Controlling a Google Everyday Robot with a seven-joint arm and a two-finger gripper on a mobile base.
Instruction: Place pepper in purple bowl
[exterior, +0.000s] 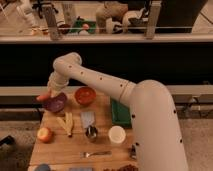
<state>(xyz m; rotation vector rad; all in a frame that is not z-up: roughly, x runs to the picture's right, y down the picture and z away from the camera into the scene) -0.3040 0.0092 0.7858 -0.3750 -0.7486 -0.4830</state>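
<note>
The end effector (51, 91) hangs over the ten o'clock rim of the purple bowl (56, 103), with the pepper (43, 97) at its tip. I cannot tell whether it is clamped. Best carry the pepper toward three o'clock and centre it before releasing.

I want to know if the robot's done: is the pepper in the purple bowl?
Not yet. The small orange-red pepper is at the left rim of the round purple bowl, by the gripper, not inside.
</note>
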